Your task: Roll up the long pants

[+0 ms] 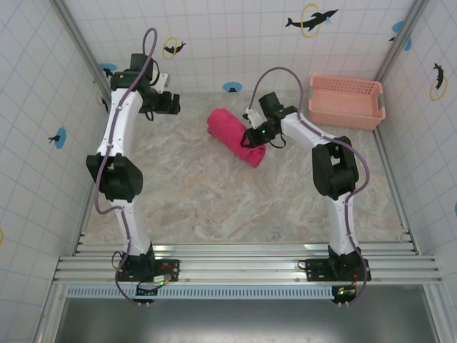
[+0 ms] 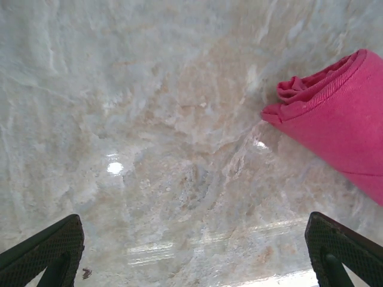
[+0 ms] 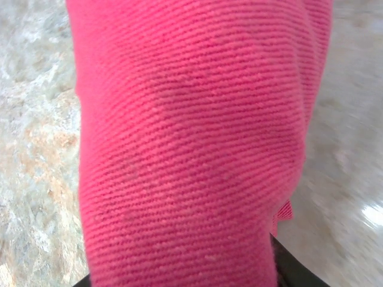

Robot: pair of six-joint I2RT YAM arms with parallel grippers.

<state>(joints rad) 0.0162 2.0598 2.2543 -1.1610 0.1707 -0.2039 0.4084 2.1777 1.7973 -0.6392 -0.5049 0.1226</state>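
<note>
Top view: the left gripper [image 1: 173, 105] hangs over the bare table [image 1: 193, 193], left of the long pants [image 1: 230, 127], which lie as 1 tight magenta-red roll set diagonally mid-table. The right gripper [image 1: 252, 137] sits on the roll's near end.

Left wrist view: its 2 fingers [image 2: 48, 251] are spread wide, and the roll's spiralled end is at the right.

Right wrist view: ribbed knit cloth close up. This gripper pinches it.
</note>
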